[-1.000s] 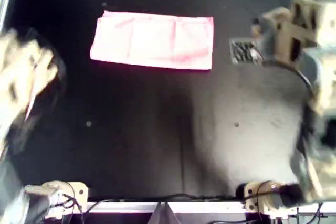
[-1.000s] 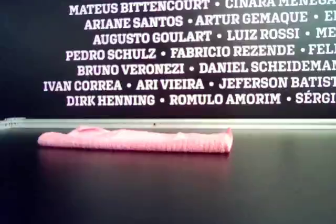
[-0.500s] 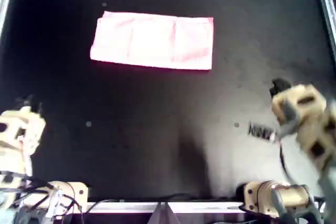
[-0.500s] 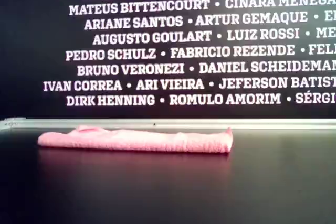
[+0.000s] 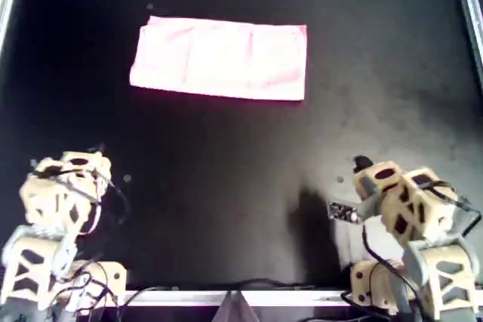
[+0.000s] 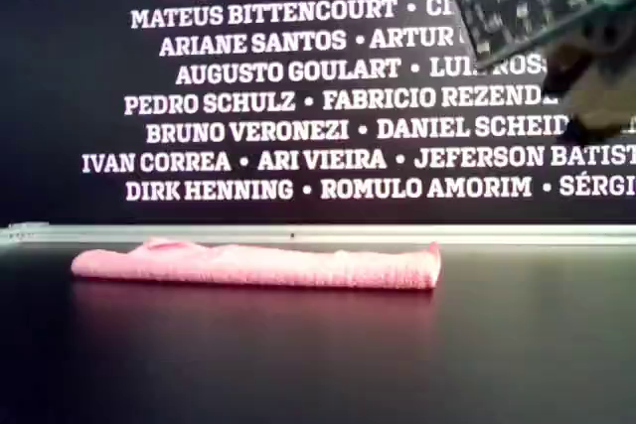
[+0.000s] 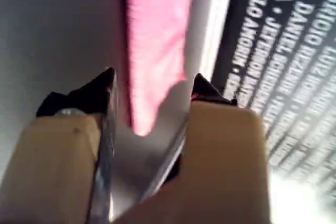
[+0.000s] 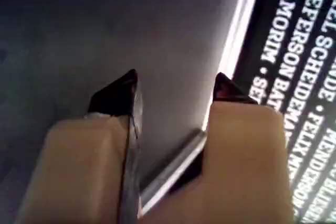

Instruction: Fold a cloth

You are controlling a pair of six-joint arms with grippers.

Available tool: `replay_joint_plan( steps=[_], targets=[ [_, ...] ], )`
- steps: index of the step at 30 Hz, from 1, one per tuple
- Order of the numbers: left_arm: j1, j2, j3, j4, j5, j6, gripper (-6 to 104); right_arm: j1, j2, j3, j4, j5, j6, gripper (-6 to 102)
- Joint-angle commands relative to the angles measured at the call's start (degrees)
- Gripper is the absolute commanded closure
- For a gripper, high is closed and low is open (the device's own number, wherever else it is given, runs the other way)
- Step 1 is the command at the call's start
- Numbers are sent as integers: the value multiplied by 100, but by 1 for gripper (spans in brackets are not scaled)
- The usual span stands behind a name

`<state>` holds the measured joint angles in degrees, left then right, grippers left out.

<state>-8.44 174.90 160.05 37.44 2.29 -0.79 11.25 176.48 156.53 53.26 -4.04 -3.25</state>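
Overhead view shows the cloth (image 5: pixel 219 59) lying folded on the worktop's (image 5: pixel 241 186) far side, well apart from both end effectors, left (image 7: pixel 152 85) and right (image 8: pixel 176 85), each spread and empty. Any further fold needs both pinching matching corners evenly.

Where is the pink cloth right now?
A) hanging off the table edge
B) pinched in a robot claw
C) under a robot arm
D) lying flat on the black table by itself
D: the cloth lies on the table, and both grippers are far from it.
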Motion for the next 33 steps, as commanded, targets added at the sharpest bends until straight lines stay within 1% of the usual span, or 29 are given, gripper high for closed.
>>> replay_joint_plan(
  steps=[1, 3, 6, 7, 8, 9, 10, 11, 14, 18, 19, 22, 24, 27, 29, 32, 33],
  targets=[
    [-62, 97, 167, -431, 53, 26, 47, -35, 229, -53, -290, -9, 26, 39],
    [-18, 97, 246, -431, 53, 26, 47, -35, 229, -62, -290, -18, 35, 39],
    [-9, 97, 246, -422, 35, 26, 47, 26, 220, -114, -290, -105, 62, 39],
    [-9, 97, 220, -422, -18, -35, 47, 35, 220, -97, -290, -53, 44, 39],
    [-9, 97, 211, -413, -26, -44, 47, -26, 220, -88, -290, -44, -18, 39],
    [-9, 97, 220, -413, -9, -44, 47, -18, 220, -79, -290, -35, -26, 39],
    [-9, 97, 237, -413, 53, 0, 47, -18, 220, -114, -299, -97, -26, 39],
    [-9, 97, 237, -413, 62, 26, 47, 44, 211, -132, -334, -97, -18, 39],
    [-26, 70, 123, -422, -35, 35, 47, 62, 0, -158, -800, -105, -18, 39],
    [-70, -642, -9, -422, -35, 35, 47, 62, -1424, -290, -1600, -105, 26, 39],
    [-70, -967, -202, -413, -35, 35, 47, 70, -1942, -404, -1819, -105, -18, 39],
    [-79, -2320, -1028, -413, -35, 35, 47, 70, -3700, -1055, -2320, -105, -26, 38],
    [-79, -3270, -1705, -413, -35, 35, 46, 88, -4772, -1723, -2391, -114, 44, 37],
    [-79, -4570, -2628, -422, -35, 26, 40, 88, -6214, -2821, -2452, -123, 70, 28],
    [-88, -5221, -3120, -413, -35, 26, 32, 193, -6943, -3533, -2452, -123, 79, 20],
    [-88, -6047, -3656, -431, -35, 35, 18, 545, -7910, -4421, -2452, -123, 88, 11],
    [-88, -6284, -3832, -439, -35, 35, 14, 694, -8165, -4658, -2452, -114, 141, 10]
  ],
)
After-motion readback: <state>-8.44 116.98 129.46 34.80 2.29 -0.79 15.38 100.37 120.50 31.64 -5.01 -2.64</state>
